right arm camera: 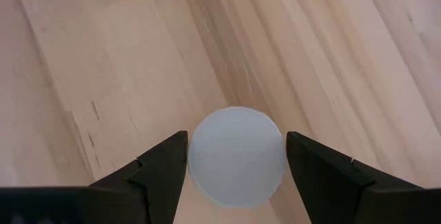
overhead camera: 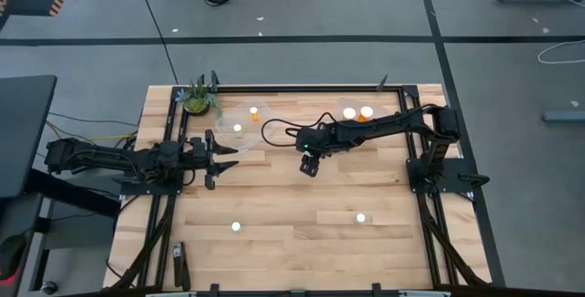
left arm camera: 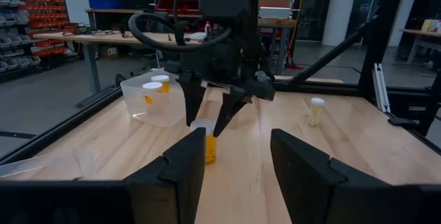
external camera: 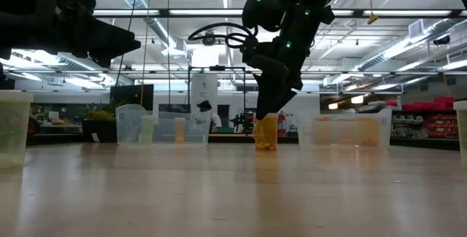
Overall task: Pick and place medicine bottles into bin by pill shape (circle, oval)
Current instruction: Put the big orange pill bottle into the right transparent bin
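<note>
High view: right gripper [overhead camera: 310,165] poised mid-table over an upright medicine bottle [external camera: 265,131], fingers spread either side of its white cap [right arm camera: 237,156], slim gaps, nothing gripped. Open wood all round the bottle. Left gripper [overhead camera: 219,159] parked by the left edge, half open, empty.

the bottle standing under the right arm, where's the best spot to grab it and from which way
Likely by its round white cap, from straight above. The bottle stands upright on the wood, cap up, nothing close around it. The right pincer is open with a finger on either side of the cap, so closing across the cap's width should hold it.
</note>
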Tool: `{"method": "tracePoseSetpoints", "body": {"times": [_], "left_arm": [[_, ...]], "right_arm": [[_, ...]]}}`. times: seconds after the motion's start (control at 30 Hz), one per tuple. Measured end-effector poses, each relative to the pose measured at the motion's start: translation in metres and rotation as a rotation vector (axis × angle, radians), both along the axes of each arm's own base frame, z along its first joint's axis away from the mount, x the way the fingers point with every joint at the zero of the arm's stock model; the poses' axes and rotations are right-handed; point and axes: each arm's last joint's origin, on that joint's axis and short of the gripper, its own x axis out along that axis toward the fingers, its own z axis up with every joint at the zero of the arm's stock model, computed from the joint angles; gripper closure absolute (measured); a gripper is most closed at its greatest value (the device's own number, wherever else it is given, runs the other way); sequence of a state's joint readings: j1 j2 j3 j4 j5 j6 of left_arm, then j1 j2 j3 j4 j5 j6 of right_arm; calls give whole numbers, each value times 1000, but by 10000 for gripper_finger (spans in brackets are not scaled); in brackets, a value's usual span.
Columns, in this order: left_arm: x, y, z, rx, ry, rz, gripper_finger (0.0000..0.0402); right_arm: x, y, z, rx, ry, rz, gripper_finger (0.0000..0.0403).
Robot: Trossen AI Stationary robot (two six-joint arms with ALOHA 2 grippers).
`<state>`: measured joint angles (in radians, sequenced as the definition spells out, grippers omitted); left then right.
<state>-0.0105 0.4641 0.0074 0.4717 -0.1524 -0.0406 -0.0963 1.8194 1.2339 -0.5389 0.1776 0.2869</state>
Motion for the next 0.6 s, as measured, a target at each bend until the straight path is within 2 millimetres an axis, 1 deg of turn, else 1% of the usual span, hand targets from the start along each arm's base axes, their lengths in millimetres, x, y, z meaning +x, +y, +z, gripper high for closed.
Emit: {"method": "tracePoseSetpoints", "body": {"times": [0.43,0.6], "left_arm": [[0,0,0,0,0,0,230],[0,0,0,1,0,0,230]], "right_arm": [[0,0,0,-1,3,0,150],[-1,-1,0,17,5,3,165]]}}
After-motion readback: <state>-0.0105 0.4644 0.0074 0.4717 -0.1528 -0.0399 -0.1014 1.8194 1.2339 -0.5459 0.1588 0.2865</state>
